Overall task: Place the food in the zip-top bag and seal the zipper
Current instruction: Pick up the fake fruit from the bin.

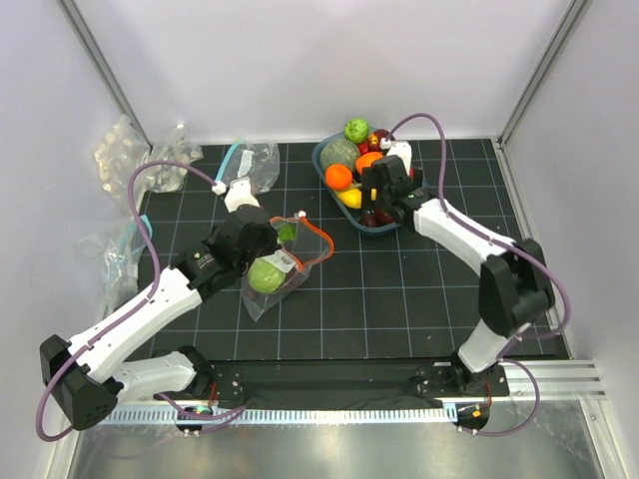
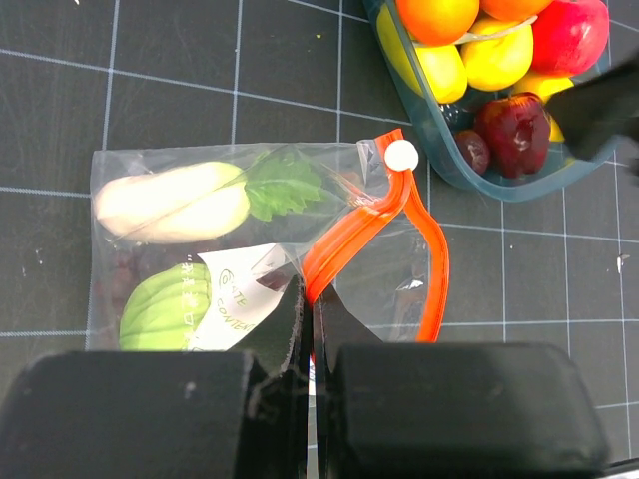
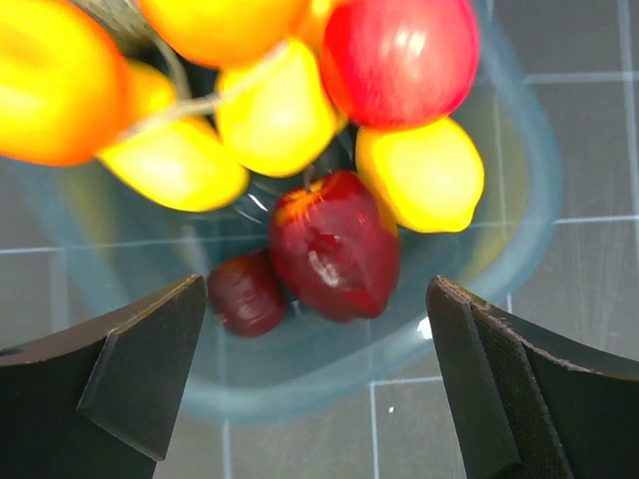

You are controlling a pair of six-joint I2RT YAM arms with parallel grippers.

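Clear crinkly zip-top bag (image 2: 394, 264), held up above the black gridded mat (image 1: 399, 289) left of centre, mouth turned toward the translucent teal tub (image 2: 479, 185) just beside it. Orange-red zipper strip (image 2: 435, 269) gaping in a loop, white slider knob at its far end. Inside the bag: white oblong vegetable (image 2: 170, 200) with a green leaf, and green cabbage (image 2: 160, 304) next to a printed label. Left gripper (image 2: 311, 299) clenched, pinching the near end of the zipper strip at the bag's mouth. Right gripper (image 3: 318, 289) spread wide, grasping nothing, poised over the tub's end above a dark red apple (image 3: 334, 244) and a smaller dark red fruit (image 3: 245, 294). Also in the tub, heaped and touching: yellow lemons (image 3: 419, 175), oranges (image 2: 436, 15), bright red apple (image 3: 399, 60).
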